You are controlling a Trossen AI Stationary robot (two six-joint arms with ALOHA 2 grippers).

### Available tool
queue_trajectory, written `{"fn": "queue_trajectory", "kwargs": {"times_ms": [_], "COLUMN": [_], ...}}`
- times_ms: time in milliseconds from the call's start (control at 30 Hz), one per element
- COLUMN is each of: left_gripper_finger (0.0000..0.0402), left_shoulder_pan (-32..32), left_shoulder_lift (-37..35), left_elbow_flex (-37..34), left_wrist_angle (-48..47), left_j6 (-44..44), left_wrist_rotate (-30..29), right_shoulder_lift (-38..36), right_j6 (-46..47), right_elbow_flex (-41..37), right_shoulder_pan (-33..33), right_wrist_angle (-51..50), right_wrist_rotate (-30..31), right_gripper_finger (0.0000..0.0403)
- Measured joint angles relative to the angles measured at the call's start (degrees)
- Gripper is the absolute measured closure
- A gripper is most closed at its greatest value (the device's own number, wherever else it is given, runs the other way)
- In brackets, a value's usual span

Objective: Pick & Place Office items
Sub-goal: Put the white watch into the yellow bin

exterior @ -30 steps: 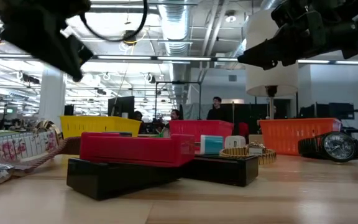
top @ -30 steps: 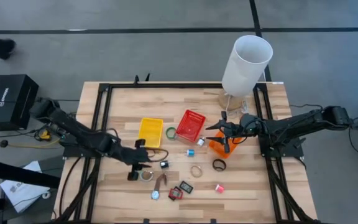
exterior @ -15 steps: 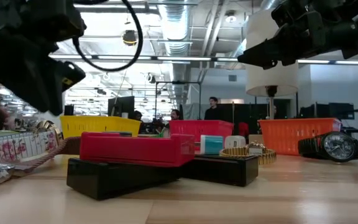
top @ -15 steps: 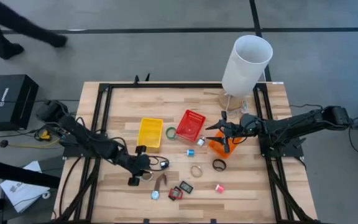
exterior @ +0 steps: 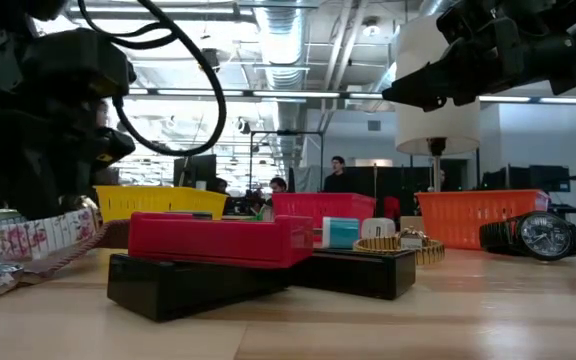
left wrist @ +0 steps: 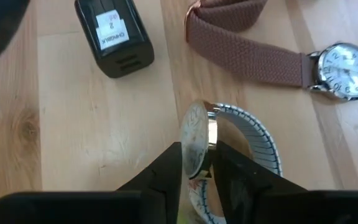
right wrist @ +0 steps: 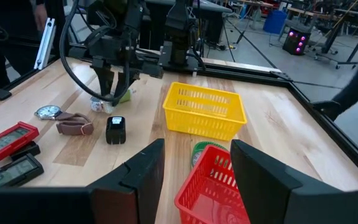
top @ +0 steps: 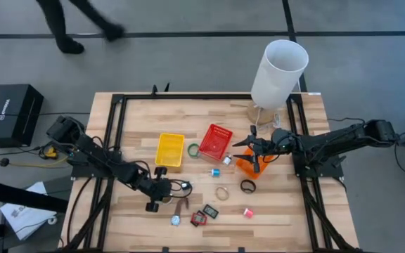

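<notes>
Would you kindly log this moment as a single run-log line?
left claw: shut on floral-band watch, low over table | right claw: open, above orange basket | brown-strap watch: on table

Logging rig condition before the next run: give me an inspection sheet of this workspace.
Surface: wooden table, black frame rails.
Job's things: light-banded watch in the left gripper's grip; brown-strap watch, black block, red and black timers lie loose.
Clutter: yellow basket, red basket, orange basket, white cylinder.
Grippers: left gripper shut on the watch; right gripper open above the orange basket.
Cables: black loops along the left arm.
Surroundings: a person walking past.
</notes>
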Motion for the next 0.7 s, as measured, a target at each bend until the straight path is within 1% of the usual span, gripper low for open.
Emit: {"fn": "queue_trajectory", "kwargs": {"times_ms": [100, 200, 267, 333, 400, 467, 533, 600, 700], "left_gripper_finger": [0.0354, 0.0379, 0.0381, 0.038, 0.0371, 0.0364, 0.0365, 0.0371, 0.0378], "left_shoulder_pan": [0.2, 0.7, 1.1, 1.5, 2.1, 3.1, 4.9, 7.6, 13.0], "left_shoulder_lift": [-0.3, -2.2, -4.1, -6.7, -9.7, -12.8, -15.6, -17.9, -20.0], "left_elbow_flex": [0.0, 0.0, 0.0, 0.0, 0.0, 0.0, 0.0, 0.0, 0.0], "left_wrist_angle": [-0.1, 0.2, 0.1, 0.2, 0.3, 0.5, 0.5, 0.3, 0.4], "left_j6": [0.0, 0.0, 0.0, 0.1, 0.2, 2.3, 5.3, 8.4, 12.2], "left_wrist_rotate": [0.0, -0.3, -1.3, -4.9, -9.8, -14.5, -17.9, -19.7, -19.9], "right_shoulder_lift": [0.0, 0.0, 0.0, 0.0, 0.0, 0.0, 0.0, 0.0, 0.0], "right_j6": [0.0, 0.0, 0.0, 0.0, 0.0, 0.0, -0.7, -2.3, -2.9], "right_elbow_flex": [0.0, 0.0, 0.0, 0.0, 0.0, 0.0, 0.0, 0.0, 0.0], "right_shoulder_pan": [0.0, 0.0, 0.0, 0.0, 0.0, 0.0, 0.0, 0.0, 0.0], "right_wrist_angle": [0.0, 0.0, 0.0, 0.0, 0.0, 0.4, 0.6, 0.5, 0.5], "right_wrist_rotate": [0.0, 0.0, 0.0, 0.0, 0.0, 0.0, 0.0, 0.0, 0.0], "right_gripper_finger": [0.0228, 0.0228, 0.0228, 0.0228, 0.0228, 0.0228, 0.0228, 0.0228, 0.0228]}}
